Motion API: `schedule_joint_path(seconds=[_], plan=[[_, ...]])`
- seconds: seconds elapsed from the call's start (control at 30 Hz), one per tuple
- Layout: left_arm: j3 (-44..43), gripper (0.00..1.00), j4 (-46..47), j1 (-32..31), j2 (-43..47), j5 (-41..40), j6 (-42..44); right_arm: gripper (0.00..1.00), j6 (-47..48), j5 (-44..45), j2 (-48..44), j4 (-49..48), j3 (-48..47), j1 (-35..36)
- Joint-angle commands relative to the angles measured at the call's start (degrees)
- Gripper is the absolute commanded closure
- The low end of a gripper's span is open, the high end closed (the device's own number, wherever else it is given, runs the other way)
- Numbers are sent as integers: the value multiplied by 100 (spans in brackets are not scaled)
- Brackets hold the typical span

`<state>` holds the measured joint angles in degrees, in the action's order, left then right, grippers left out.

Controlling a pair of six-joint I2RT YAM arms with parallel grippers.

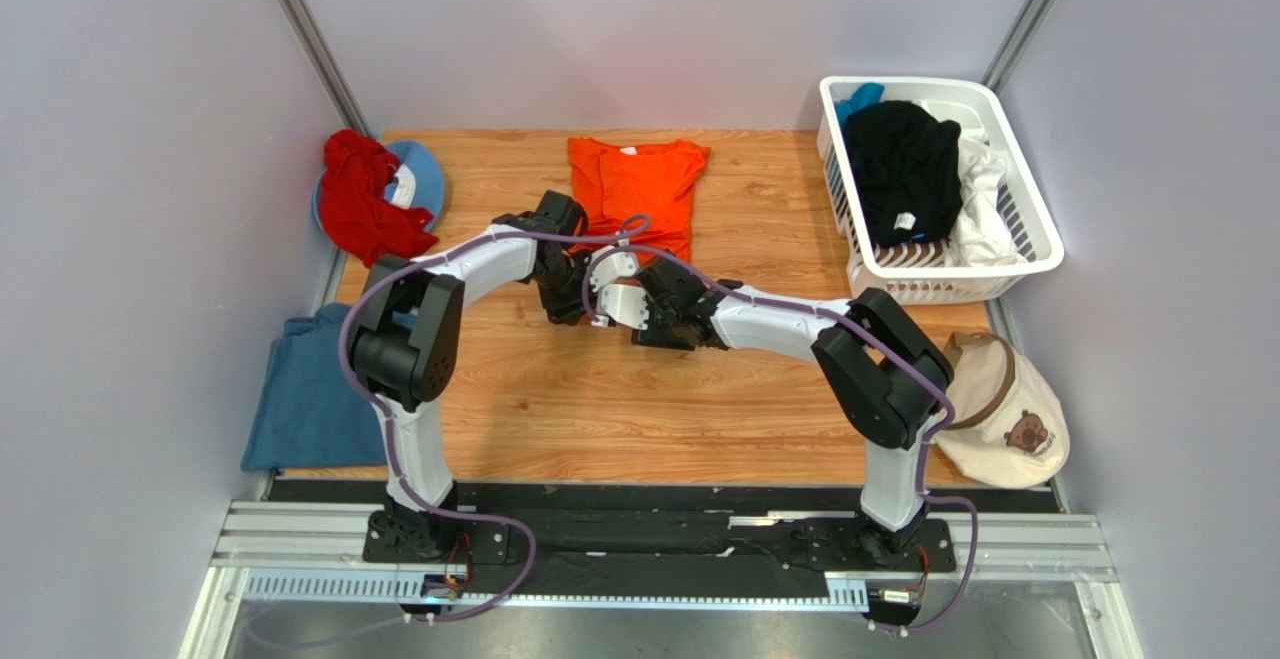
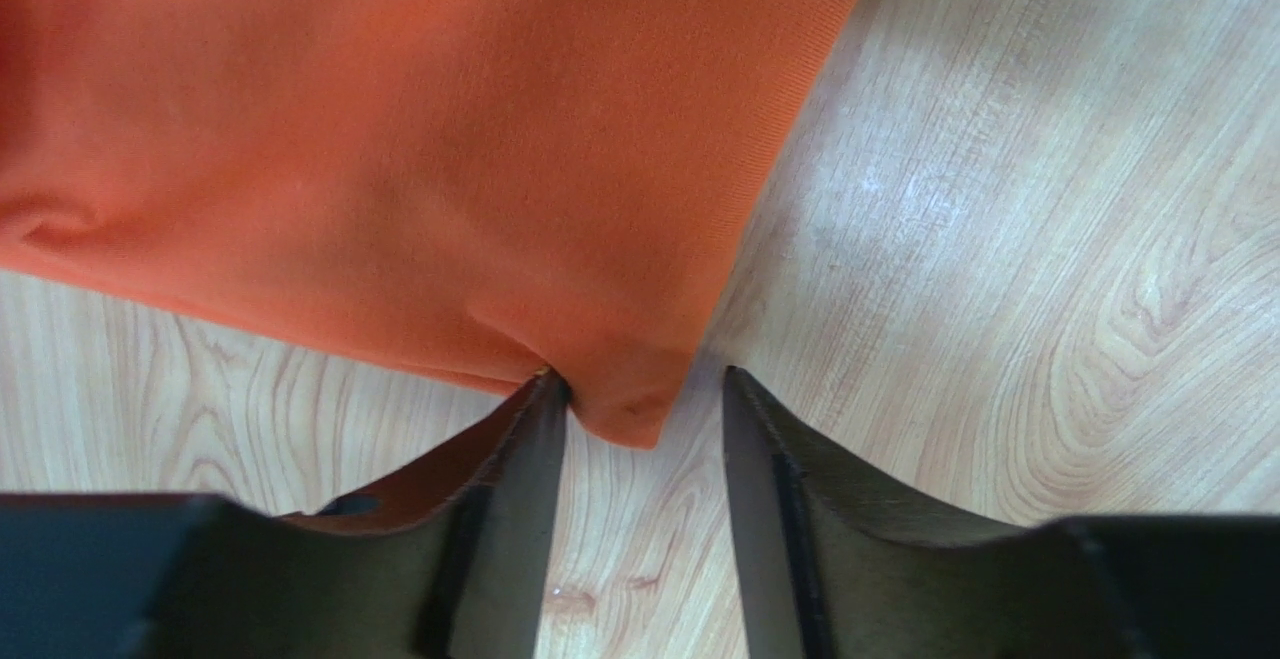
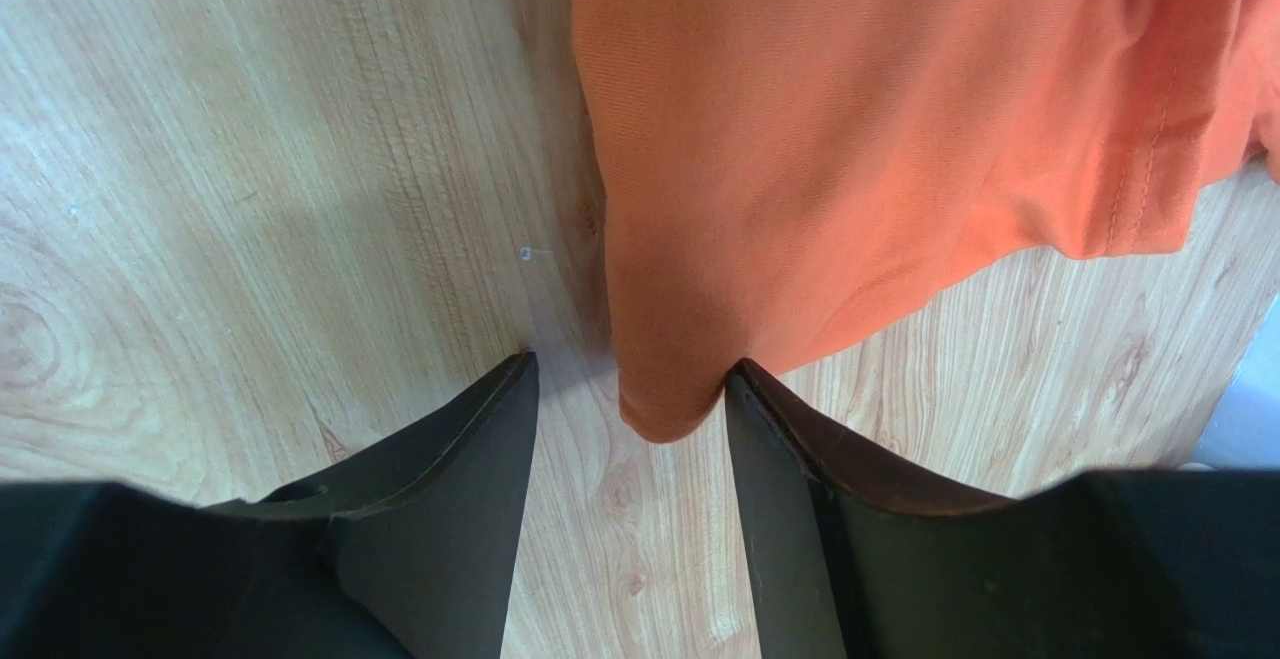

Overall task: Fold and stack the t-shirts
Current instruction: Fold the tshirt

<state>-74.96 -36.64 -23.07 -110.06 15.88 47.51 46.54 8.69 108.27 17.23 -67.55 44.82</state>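
The orange t-shirt (image 1: 637, 179) lies flat at the back centre of the wooden table (image 1: 601, 404). Both grippers hang over its near hem. My left gripper (image 1: 576, 281) is open, and a corner of the orange t-shirt (image 2: 451, 164) sits between its jaws (image 2: 639, 389), touching the left finger (image 2: 526, 449). My right gripper (image 1: 639, 292) is open too, and another corner of the orange t-shirt (image 3: 842, 134) sits between its jaws (image 3: 628, 374), against the right finger (image 3: 774, 449). A dusty blue t-shirt (image 1: 308, 389) lies at the table's left edge. Black (image 1: 902, 164) and white (image 1: 984, 202) shirts lie in the basket.
A white laundry basket (image 1: 1037, 247) stands at the back right. A beige cap with a bear face (image 1: 1010, 412) lies at the right edge. A red cloth (image 1: 361, 194) and a light blue cap (image 1: 421, 172) lie at the back left. Grey walls enclose the table.
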Motion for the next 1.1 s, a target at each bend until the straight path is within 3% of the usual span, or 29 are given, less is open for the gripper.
schedule_joint_path(seconds=[0.0,0.17,0.27,0.3,0.37,0.5,0.53,1.07], plan=[[-203,56,-326,-119,-164,232,154,46,-207,116,-95,-344,-215,-87],[-195,73,-186,-163,-226,56,-22,47,-190,116,-157,-326,-224,-87],[-133,94,-168,-172,-183,38,-57,55,-198,116,-157,-335,-224,-87],[-55,100,-150,-172,-156,38,-75,64,-190,107,-148,-326,-224,-87],[33,100,-124,-172,-60,3,-75,70,-198,98,-131,-335,-224,-87],[288,100,-36,-172,142,-76,-110,97,-260,72,-113,-291,-224,-79],[315,100,-45,-172,178,-76,-136,100,-277,54,-122,-273,-206,-78],[675,100,-317,-172,1188,64,-576,100,-646,-262,-1113,245,347,62]])
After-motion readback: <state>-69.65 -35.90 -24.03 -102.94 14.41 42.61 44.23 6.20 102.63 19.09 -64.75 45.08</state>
